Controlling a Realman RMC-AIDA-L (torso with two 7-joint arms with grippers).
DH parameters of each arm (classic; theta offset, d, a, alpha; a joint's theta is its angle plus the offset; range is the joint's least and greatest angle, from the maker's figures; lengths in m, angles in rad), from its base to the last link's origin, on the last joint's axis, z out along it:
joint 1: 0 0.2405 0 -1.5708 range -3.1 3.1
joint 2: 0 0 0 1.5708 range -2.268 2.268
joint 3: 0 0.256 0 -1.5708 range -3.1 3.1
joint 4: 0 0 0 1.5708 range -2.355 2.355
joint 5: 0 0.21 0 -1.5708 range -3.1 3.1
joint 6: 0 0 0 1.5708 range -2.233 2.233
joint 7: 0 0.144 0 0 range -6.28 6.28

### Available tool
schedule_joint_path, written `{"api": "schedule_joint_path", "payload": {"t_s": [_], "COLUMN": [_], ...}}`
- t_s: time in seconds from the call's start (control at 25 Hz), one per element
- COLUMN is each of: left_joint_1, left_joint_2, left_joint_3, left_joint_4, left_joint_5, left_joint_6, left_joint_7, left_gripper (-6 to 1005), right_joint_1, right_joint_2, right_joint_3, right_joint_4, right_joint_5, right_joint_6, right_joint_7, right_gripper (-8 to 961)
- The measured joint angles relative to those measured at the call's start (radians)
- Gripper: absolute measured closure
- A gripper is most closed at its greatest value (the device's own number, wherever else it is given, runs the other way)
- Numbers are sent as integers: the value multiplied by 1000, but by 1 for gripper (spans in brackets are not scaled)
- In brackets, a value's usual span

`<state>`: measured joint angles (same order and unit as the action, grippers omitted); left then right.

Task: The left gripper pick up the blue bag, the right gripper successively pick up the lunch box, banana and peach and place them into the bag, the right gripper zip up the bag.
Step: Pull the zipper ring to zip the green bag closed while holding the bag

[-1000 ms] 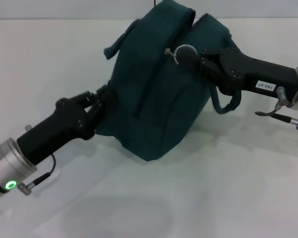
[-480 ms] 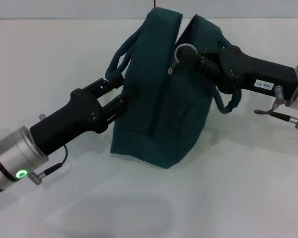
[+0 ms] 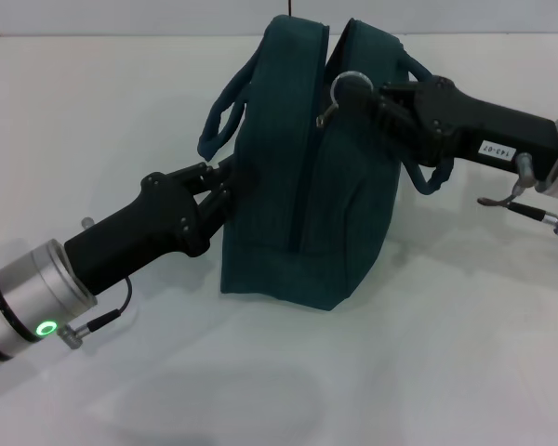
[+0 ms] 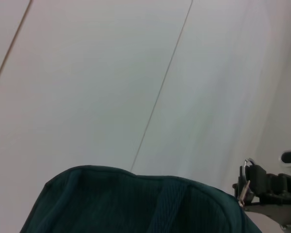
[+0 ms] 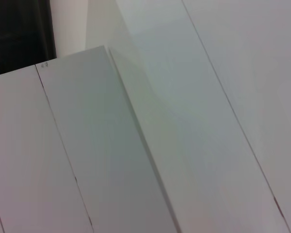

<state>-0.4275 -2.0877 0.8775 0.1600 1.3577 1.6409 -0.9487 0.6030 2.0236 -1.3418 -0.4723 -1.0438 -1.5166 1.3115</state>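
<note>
**Bag upright, both grippers on it**

Blue bag (image 3: 307, 186) standing at centre frame on the white table (image 3: 446, 353). Left gripper (image 3: 225, 190) in from lower left, fingers partly open and closing on the bag's side. Right gripper (image 3: 353, 93) at upper right, clamped on the zipper pull ring (image 3: 339, 88) near the top.
</note>
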Motion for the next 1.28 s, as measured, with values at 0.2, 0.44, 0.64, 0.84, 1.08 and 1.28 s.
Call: {"api": "schedule_joint_path", "payload": {"t_s": [0.2,0.44,0.64,0.84,1.08,1.28], "left_joint_1": [2,5,15,35,55,54], "left_joint_2": [0,-1,-2,0,16,34], "left_joint_3": [0,0,-1,-9,-9,-8], "left_joint_4": [2,-4,0,3,30,33], "left_joint_5": [22,48,48,5,-24,-18], "left_joint_6": [-1,0,9,49,83,76], "left_joint_7": [18,50,58,61,57,51], "left_gripper": [779,916,940,944,944,944], "right_joint_1": [3,-1,-4,-25,-72,-97], "right_joint_2": [-2,-5,-5,-2,-1,-3], "right_joint_3": [3,4,11,7,-36,-36], "right_joint_4": [-3,-3,3,-2,-50,-79], "right_joint_5": [30,71,75,75,69,74], "right_joint_6": [20,96,123,35,-117,-72], "right_joint_7": [0,-1,-23,-67,-91,-86], "right_gripper": [942,942,942,942,942,941]}}
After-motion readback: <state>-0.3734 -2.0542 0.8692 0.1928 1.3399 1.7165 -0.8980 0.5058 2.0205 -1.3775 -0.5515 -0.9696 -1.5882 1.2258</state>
